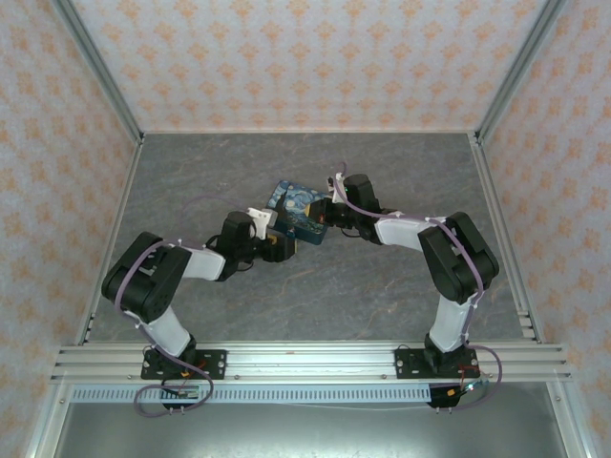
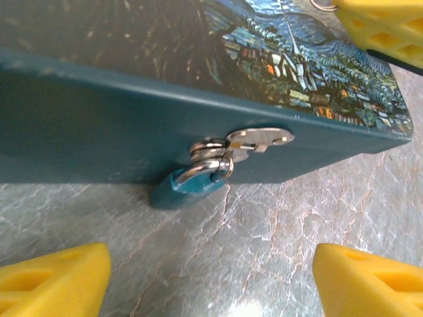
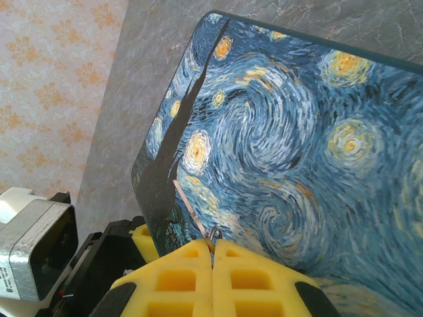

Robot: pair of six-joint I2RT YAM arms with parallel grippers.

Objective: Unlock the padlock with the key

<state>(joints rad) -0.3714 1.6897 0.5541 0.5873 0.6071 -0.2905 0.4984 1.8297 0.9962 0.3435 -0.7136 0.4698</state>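
the left gripper [image 2: 211, 271], nearest, stands open, its yellow foam fingers [image 2: 59, 281] spread wide with nothing between them. just past it the tiny teal-blue padlock [image 2: 187, 187] hangs at the front wall of the dark-blue rectangular tin with a swirly starry-night lid [image 2: 99, 112]. its body touches the grey marbled table [image 2: 297, 218], and its grey shackle looks closed through silver rings beside a flat silver tab [image 2: 259, 138]. farther off, over the lid, the right gripper [image 3: 213, 264] is pressed together on a small metal ring [image 3: 213, 232]; whether a key hangs from it i cannot tell. by my reading nothing is unlocked: inserting and turning the key remain.
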